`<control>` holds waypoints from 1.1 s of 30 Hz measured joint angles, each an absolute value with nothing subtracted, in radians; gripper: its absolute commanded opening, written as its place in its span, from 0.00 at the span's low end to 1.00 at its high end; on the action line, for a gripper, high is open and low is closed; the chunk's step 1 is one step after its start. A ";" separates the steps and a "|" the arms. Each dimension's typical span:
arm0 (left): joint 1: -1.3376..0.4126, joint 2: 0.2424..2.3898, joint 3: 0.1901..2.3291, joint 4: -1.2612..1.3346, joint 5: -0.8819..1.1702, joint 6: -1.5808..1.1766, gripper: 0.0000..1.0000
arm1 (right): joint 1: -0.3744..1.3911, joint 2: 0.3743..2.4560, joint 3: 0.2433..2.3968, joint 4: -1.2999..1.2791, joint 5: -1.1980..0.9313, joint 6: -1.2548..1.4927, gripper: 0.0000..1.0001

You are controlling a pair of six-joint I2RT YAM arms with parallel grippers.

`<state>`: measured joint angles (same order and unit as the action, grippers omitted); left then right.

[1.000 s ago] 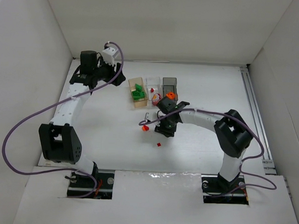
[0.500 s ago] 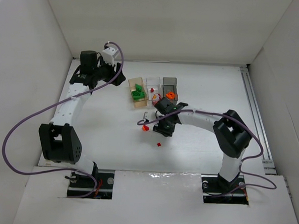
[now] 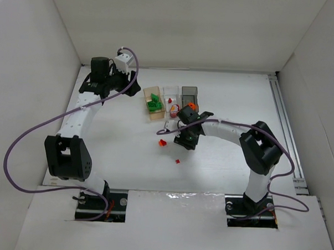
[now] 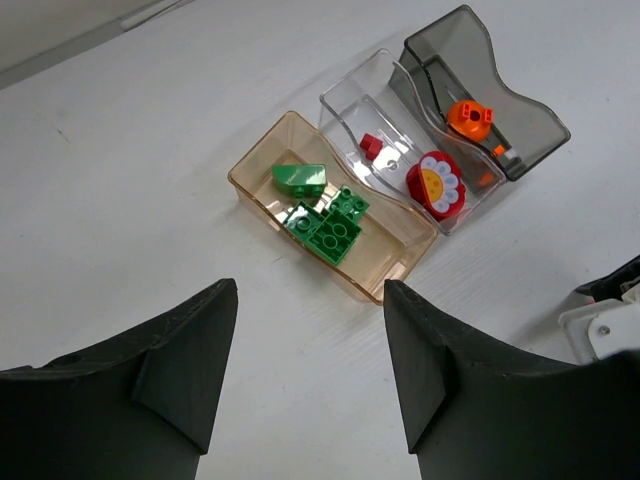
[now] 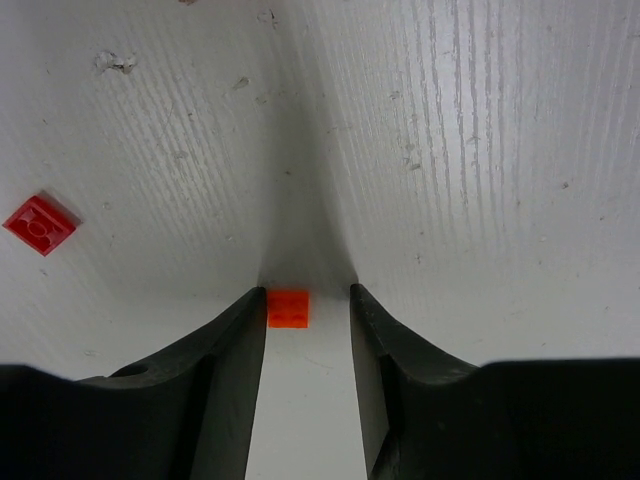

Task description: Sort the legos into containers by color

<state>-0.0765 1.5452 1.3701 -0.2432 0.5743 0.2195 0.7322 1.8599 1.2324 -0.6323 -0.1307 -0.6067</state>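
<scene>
The right jaws straddle an orange brick (image 5: 288, 308) on the worktop (image 5: 450, 150). They are spread, with a gap on one side, probably lined up to pinch it. A red brick (image 5: 39, 224) lies clear alongside. The left jaws hang spread and empty to the left of the bins (image 4: 400, 262), blocking nothing.

Left arm (image 3: 78, 118): white link tubes and chunky black joint housings. Right arm (image 3: 228, 129) is the same build, going by my overhead view. Each carries a thin purple cable (image 3: 13, 151), loose loops from base to wrist. Bases (image 3: 100, 202): flat black plates, with screws I can't make out. There's a white boxy block (image 3: 123, 60) on my left wrist. Left gripper (image 4: 310, 300): two matte black fingers, wedge-shaped with faceted inner faces. Right gripper (image 5: 305, 300): black fingers too, smoother, with rounded edges and a slight sheen.
</scene>
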 measured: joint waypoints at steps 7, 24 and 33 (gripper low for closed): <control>-0.078 1.553 1.370 -0.243 0.575 0.220 0.57 | 0.736 1.865 1.241 -0.654 -0.127 -0.632 0.39; -0.078 1.576 1.386 -0.244 0.575 0.231 0.57 | 0.753 1.900 1.288 -0.704 -0.104 -0.648 0.03; -0.078 1.576 1.388 -0.244 0.575 0.231 0.57 | 0.761 1.905 1.295 -0.709 -0.101 -0.650 0.00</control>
<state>-0.0784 1.5761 1.3884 -0.2436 0.5751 0.2314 0.7609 1.9045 1.2945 -0.7094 -0.1005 -0.6502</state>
